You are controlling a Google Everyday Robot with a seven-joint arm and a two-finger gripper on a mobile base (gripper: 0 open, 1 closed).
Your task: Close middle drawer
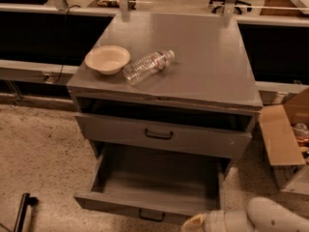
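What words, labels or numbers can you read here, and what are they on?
Bottle label: too blurred to read.
Cardboard box: nothing readable.
Bowl, cabinet, open middle drawer: none.
Gripper, at the bottom edge by that drawer's front right corner: none.
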